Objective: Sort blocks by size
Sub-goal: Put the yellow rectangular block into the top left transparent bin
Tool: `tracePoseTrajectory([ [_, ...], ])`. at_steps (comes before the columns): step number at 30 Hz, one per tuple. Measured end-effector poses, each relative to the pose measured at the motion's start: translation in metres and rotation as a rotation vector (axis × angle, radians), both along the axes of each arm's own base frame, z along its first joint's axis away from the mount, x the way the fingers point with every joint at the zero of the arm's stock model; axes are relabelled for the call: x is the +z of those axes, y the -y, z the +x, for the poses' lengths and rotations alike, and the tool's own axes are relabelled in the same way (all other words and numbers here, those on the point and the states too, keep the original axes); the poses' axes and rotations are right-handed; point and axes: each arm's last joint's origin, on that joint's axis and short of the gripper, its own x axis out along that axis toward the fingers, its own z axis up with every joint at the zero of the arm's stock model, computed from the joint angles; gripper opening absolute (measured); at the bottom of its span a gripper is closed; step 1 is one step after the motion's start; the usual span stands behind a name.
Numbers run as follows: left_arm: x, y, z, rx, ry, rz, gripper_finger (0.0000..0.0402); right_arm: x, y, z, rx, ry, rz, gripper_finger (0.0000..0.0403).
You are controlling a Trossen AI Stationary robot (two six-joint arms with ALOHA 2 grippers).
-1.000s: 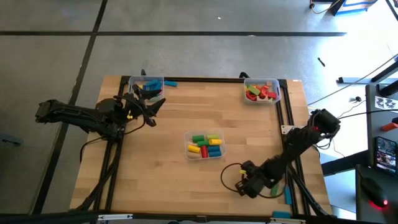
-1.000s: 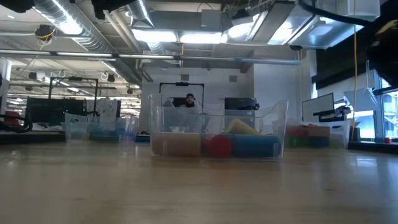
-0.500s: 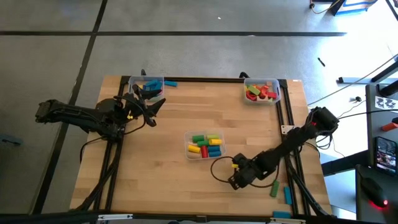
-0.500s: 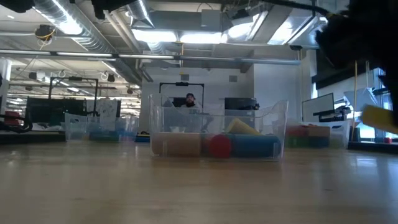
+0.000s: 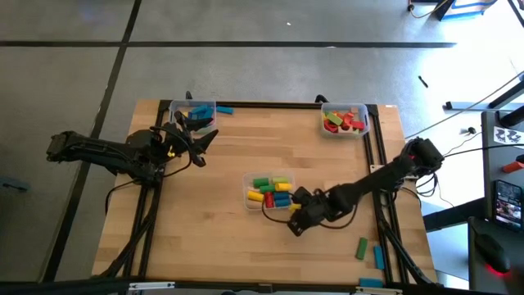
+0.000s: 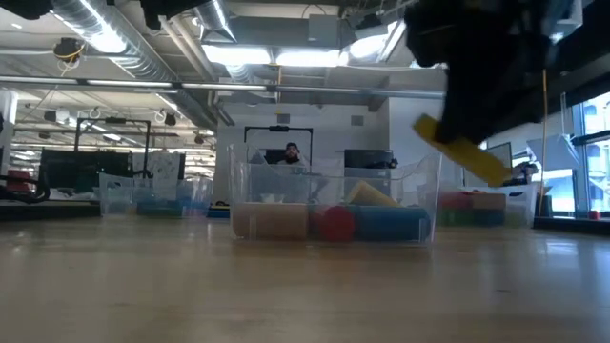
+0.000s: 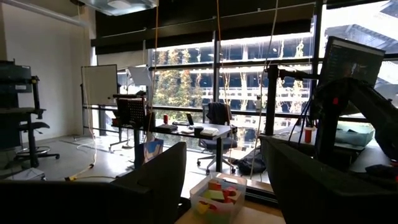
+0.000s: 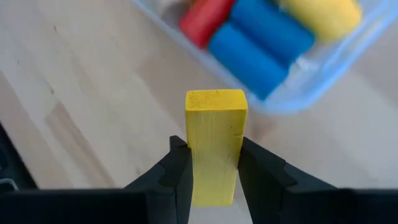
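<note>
**Yellow block held beside the centre bin**

A yellow block is clamped in the right gripper, raised above the tabletop just beside the centre bin of short blocks. The left gripper, spread wide, is parked well away from that bin.

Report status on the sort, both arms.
Right tool shut on yellow block, beside centre bin. Left tool open, waiting by far-left bin. Nothing in the way.
</note>
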Motion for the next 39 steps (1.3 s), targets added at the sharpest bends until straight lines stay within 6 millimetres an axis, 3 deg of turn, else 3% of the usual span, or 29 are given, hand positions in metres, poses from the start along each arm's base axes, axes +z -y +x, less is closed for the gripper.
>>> tracePoseTrajectory([
  [16,-0.004,0.0,0.001,-0.015,-0.021,-0.046,0.021,0.014,0.041,0.036,0.109,0.219,-0.138,0.0117],
  [33,-0.011,0.002,0.004,-0.1,-0.065,-0.082,0.021,0.037,0.133,0.072,0.083,0.487,-0.399,0.0117],
  [39,-0.01,0.002,0.004,-0.1,-0.063,-0.081,0.021,0.032,0.168,0.085,0.056,0.555,-0.472,0.0117],
])
